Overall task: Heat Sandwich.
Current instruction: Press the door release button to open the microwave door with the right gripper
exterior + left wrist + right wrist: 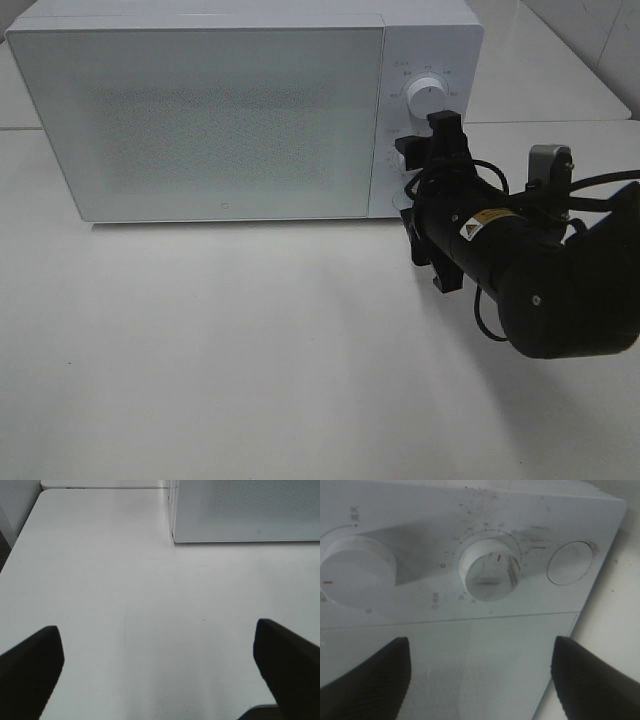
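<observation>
In front of microwave (230, 120) dial (490, 570), right fingers (585, 675) spread, not touching it; left fingers (30, 670) spread above table (125, 580).

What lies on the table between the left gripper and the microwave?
Nothing. The left wrist view shows only bare white table between the open left gripper and the microwave front.

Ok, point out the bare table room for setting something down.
The widest free patch is the table in front of the microwave door, left of the right arm. A narrower strip runs past the microwave's left side. It is crowded at the knobs, where that arm's open jaws hover.
</observation>
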Controlling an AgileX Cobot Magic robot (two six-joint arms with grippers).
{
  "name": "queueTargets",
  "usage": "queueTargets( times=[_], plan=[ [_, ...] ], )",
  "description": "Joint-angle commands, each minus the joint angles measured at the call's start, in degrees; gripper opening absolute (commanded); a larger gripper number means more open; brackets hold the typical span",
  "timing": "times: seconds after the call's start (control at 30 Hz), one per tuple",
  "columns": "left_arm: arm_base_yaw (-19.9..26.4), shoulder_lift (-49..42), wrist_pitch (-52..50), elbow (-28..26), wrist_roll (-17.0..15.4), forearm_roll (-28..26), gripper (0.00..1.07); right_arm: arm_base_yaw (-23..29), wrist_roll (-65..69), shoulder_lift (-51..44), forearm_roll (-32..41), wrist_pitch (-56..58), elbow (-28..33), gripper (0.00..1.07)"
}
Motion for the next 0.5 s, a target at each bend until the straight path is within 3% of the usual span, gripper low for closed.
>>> queueTargets(
  times=[0.03, 0.3, 0.47, 0.5],
  plan=[
    [-0.23, -1.03, -0.74, 0.11, -0.11, -0.06, 0.98, -0.4, -2.06, -2.29, -2.86, 1.89, 1.49, 0.76],
    [-0.23, -1.03, -0.74, 0.11, -0.11, -0.06, 0.98, -0.52, -7.56, -8.37, -10.2, 11.69, 4.35, 0.75],
    [-0.23, -1.03, -0.74, 0.11, -0.11, -0.06, 0.98, -3.78, -9.17, -12.78, -20.51, 22.29, 4.35, 0.75],
    [-0.23, -1.03, -0.74, 0.11, -0.11, -0.06, 0.98, -5.56, -9.17, -14.84, -26.36, 26.76, 4.35, 0.75]
  ],
)
